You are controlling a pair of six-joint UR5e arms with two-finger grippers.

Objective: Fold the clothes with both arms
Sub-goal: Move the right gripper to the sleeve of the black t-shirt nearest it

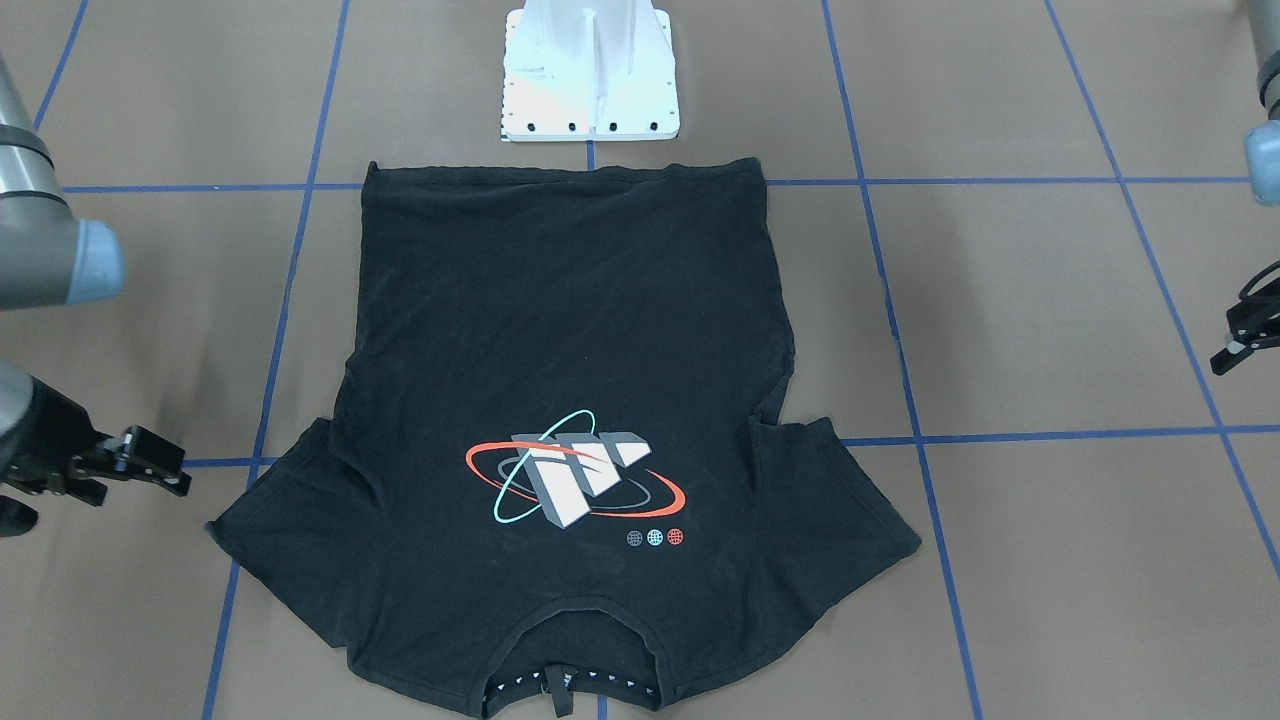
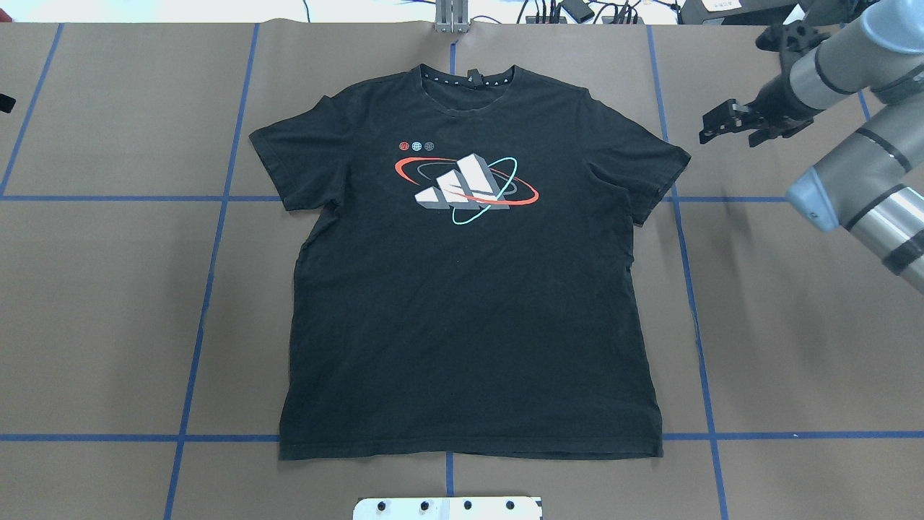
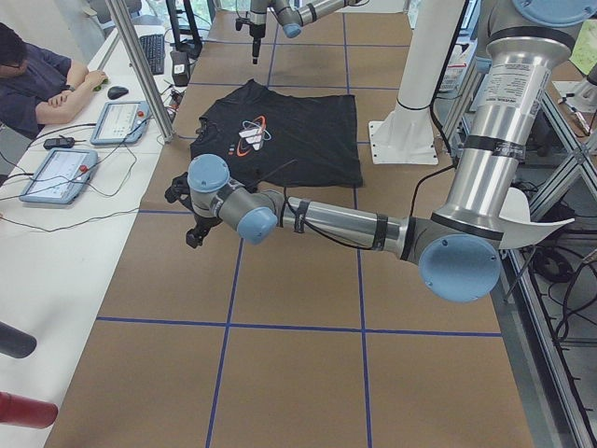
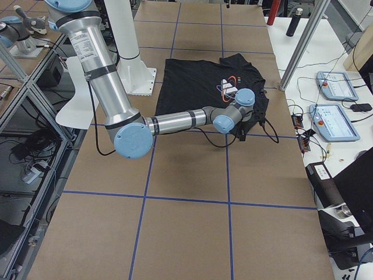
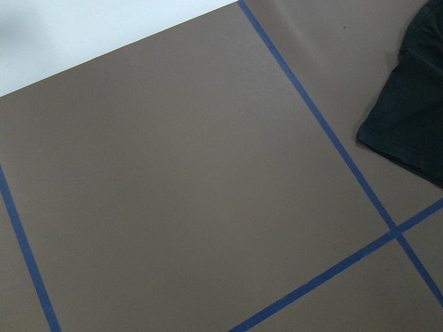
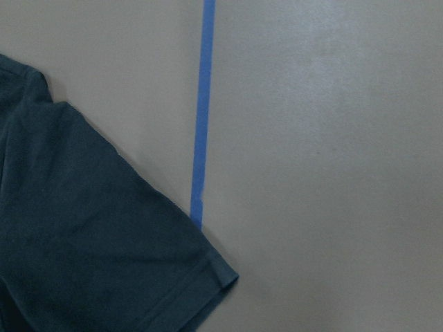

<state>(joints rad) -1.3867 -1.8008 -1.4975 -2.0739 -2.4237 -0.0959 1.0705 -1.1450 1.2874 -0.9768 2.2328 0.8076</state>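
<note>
1. Black two-finger left gripper (image 1: 1248,332): toward the far-left corner of the brown, blue-taped bench (image 2: 108,303), well apart from the shirt sleeve. Can't tell how far the jaws are open.
2. Black short-sleeved T-shirt (image 2: 469,310): flat, print up, mid-bench. Collar toward the far edge, hem by the white pedestal base (image 2: 447,508).
3. Black two-finger right gripper (image 2: 711,124): near the far edge, beside the right sleeve. Jaws wide open, empty.

The right pair of jaws stands wide open. I can't tell how the left pair stands: left gripper cut off at the edge or too small.
</note>
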